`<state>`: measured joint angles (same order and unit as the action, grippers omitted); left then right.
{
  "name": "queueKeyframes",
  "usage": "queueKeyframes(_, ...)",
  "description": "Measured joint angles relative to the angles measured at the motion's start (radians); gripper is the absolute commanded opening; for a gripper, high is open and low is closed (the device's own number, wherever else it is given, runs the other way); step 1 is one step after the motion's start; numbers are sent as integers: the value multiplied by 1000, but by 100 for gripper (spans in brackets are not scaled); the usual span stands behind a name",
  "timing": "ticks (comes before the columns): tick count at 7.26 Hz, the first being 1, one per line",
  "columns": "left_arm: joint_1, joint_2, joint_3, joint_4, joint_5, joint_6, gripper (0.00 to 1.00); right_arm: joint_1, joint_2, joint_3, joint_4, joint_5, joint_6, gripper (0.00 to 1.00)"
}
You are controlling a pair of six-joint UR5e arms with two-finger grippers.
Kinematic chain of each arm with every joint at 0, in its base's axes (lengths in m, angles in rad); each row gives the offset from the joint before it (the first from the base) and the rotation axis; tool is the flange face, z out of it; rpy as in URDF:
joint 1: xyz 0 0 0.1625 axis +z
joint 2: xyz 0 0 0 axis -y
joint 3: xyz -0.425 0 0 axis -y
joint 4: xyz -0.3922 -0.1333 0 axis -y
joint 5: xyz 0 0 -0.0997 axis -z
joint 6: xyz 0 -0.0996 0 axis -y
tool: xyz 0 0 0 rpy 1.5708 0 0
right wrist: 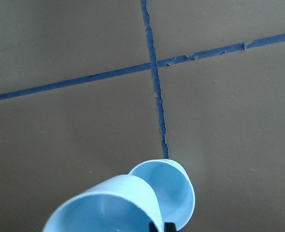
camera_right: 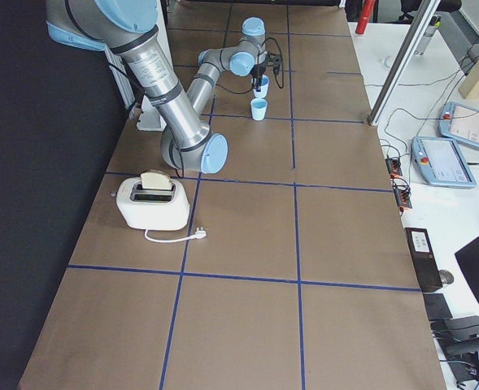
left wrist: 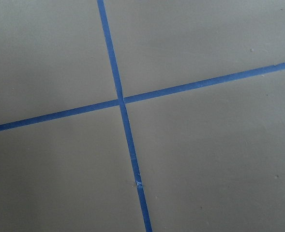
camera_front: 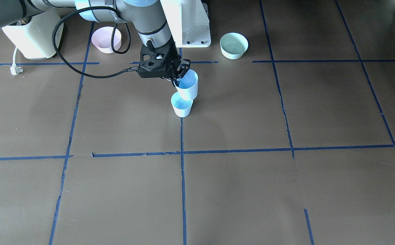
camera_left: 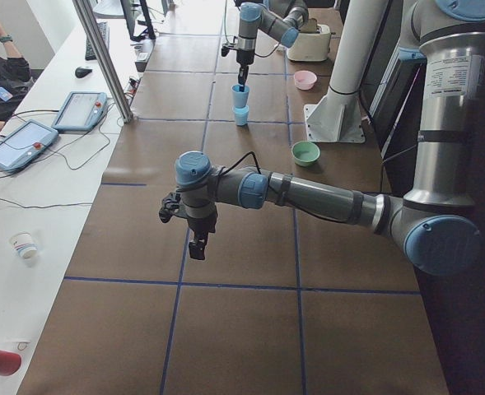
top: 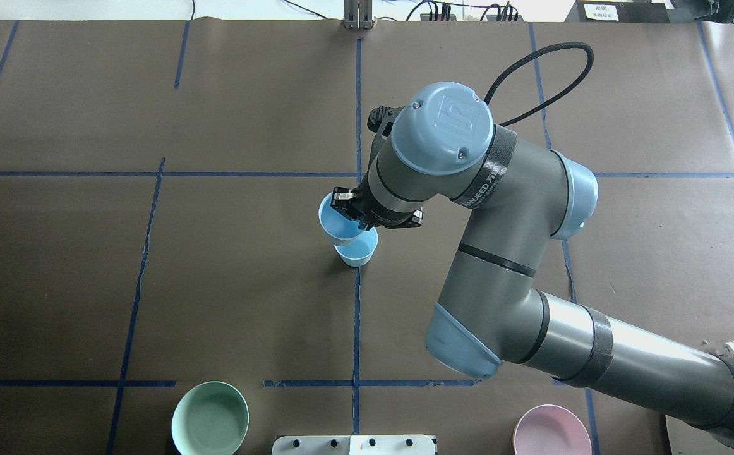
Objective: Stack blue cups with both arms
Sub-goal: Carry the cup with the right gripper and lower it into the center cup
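brown paper bench (camera_front: 238, 190), blue tape grid (camera_front: 183, 183). nearest, standing blue cup (camera_front: 182, 106) sits upright as target. held blue cup (camera_front: 189, 89) hangs just above it, rim pinched by right end effector (camera_front: 178, 75), likely lining up to nest. left end effector (camera_left: 194, 239) parked well apart, grip state unreadable.

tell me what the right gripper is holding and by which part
The right gripper holds the upper blue cup, pinched at its rim, above the lower blue cup.

Pale-blue cups (camera_front: 188, 89) (camera_front: 182, 108), brown table (camera_front: 252, 190), blue tape lines (camera_front: 183, 190), seemingly cream toaster (camera_front: 34, 37).
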<state>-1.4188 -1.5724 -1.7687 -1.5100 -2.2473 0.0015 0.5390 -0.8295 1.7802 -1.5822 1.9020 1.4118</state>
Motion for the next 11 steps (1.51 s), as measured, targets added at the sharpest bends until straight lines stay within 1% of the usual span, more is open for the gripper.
queueKeyframes(2, 0, 0, 1, 0, 0, -1, 100, -2, -3, -5, -27, -4, 0, 3)
queueKeyframes(3, 0, 0, 0, 1, 0, -2, 100, -5, -4, -5, -36, -4, 0, 16)
queueKeyframes(4, 0, -1, 0, 1, 0, -3, 100, -7, -5, -5, -40, -3, -1, 87)
queueKeyframes(5, 0, -1, 0, 2, 0, -3, 100, -10, -6, -5, -41, -3, 0, 100)
queueKeyframes(10, 0, -1, 0, 4, -1, -2, 100, -10, -9, 8, -45, -2, -1, 100)
queueKeyframes(11, 0, 1, 0, 4, -9, -2, 100, 1, -11, 22, -64, -1, -5, 100)
